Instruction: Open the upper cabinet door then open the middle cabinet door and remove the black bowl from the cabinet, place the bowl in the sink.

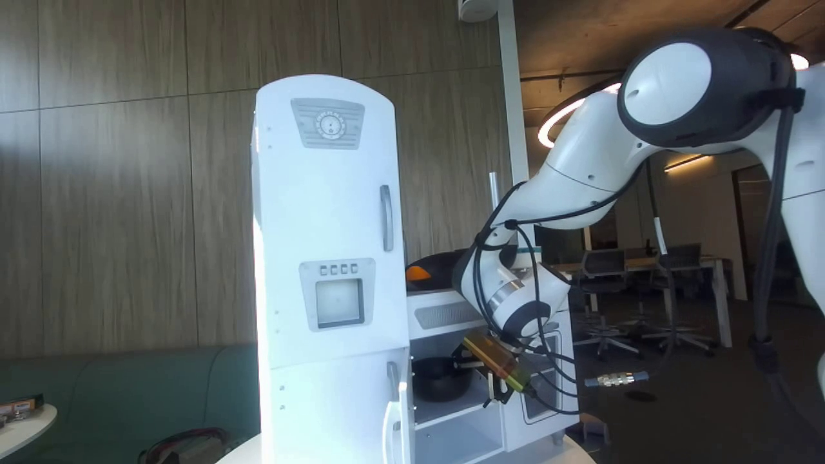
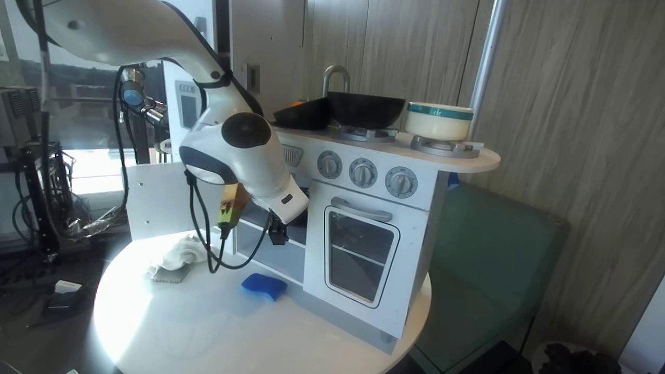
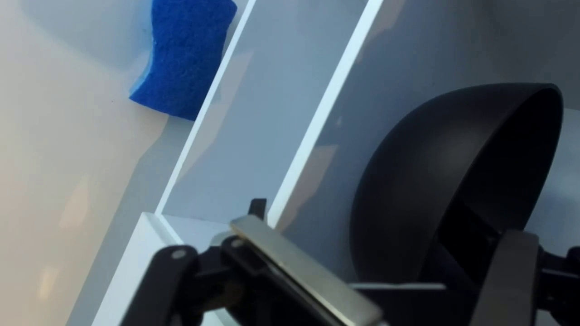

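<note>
- Jaw status: I read the jaws of the black two-finger gripper (image 3: 384, 228) as apart, with a wide gap across them in the wrist view.
- Item location: I found the small, plain, round black bowl (image 3: 412, 181) on the flat white upper shelf (image 1: 438, 412) of the open-front compartment (image 1: 459, 441), within the white toy kitchen (image 2: 425, 192).
- Item orientation: In an exterior view the bowl sat upright, mouth up. In the wrist view its mouth faced the right of my picture and its curved outer wall faced the left.
- Item axis: The body was round; only its foreshortened rim gave a long axis. In the wrist view I saw this run from upper right to lower left, roughly parallel to the shelf's front edge.
- Contact: The pale-faced finger (image 3: 310, 274) lay on the outer-wall side; the dark-grey-faced finger (image 3: 508, 271) overlapped the mouth. I could not tell whether either touched the bowl.
- Reach: My white-and-black jointed robot arm (image 1: 583, 174) extended down to the compartment front.
- Doors: I viewed the tall white upper cabinet door (image 1: 322, 200), rounded on top, with a grey emblem (image 1: 327, 122) near that end; I could not tell whether it was ajar. The rectangular white middle cabinet door (image 2: 166, 198) stood swung out beside the compartment.
- Adjacent: A flat blue sponge (image 2: 264, 286) lay on the round white table (image 2: 208, 332), just before the compartment.
</note>
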`<state>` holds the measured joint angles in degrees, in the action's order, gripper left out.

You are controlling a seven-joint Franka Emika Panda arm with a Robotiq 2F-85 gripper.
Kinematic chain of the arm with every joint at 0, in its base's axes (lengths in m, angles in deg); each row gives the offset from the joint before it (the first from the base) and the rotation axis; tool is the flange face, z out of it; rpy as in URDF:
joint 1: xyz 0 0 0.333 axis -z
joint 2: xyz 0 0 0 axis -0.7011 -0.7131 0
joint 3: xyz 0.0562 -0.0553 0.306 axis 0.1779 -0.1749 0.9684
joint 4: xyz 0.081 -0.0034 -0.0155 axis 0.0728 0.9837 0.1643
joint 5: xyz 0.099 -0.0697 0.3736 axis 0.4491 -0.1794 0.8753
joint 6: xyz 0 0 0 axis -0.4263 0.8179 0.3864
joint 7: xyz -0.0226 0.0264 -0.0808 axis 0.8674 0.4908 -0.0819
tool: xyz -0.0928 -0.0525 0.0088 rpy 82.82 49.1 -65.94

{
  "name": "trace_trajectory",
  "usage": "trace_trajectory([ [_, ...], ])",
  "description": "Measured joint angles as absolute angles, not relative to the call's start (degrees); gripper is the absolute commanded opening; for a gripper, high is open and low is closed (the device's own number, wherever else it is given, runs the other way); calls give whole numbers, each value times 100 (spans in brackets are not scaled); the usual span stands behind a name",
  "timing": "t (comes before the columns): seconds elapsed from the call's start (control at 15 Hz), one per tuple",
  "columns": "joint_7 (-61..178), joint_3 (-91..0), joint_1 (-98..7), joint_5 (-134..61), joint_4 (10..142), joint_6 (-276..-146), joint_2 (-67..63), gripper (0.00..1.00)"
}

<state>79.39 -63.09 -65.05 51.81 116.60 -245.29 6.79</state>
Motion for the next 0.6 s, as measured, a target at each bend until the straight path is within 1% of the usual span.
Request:
trace_trajectory([
  [0.07,7919,-6309,-6503,5181,11595,-24529,582,58],
  [0.33,7912,-6306,-6516,5167,11632,-24590,501,30],
  [0.4,7911,-6304,-6528,5128,11689,-24605,525,21],
  [0.53,7878,-6293,-6578,4997,11823,-24637,593,5],
  [0.6,7817,-6288,-6615,4884,11903,-24667,644,3],
])
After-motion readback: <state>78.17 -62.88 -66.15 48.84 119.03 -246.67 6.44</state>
